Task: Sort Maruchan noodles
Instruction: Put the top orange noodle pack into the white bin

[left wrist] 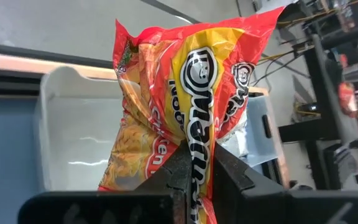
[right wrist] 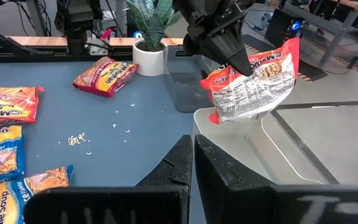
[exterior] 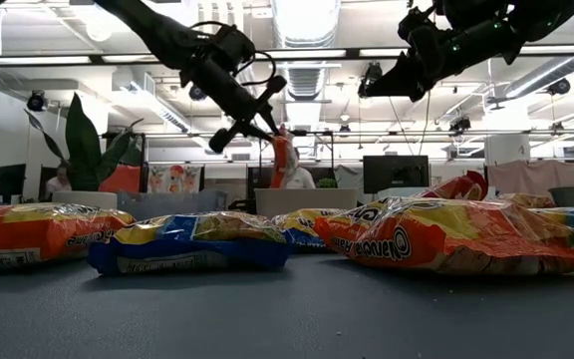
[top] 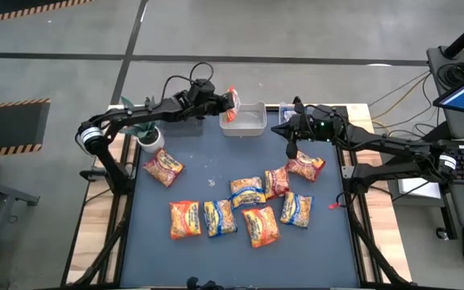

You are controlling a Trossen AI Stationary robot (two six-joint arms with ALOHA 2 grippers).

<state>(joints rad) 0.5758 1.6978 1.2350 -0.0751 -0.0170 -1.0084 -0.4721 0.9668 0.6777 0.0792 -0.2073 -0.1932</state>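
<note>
High view: the blue-grey table (top: pixel 216 173) carried eight packets (top: pixel 248 193); the left gripper (top: pixel 225 101) held an orange packet (top: pixel 232 103) over a clear bin (top: pixel 245 119). The right gripper (top: pixel 284 129) hung near a second bin.

Low view: an office with ceiling lights (exterior: pixel 307 20) lay behind.

Left wrist view: jaws clamped on the packet (left wrist: pixel 185 112).

Right wrist view: fingers (right wrist: pixel 182 165) nearly together, holding nothing; crumbs (right wrist: pixel 79 140) were scattered on the table.
</note>
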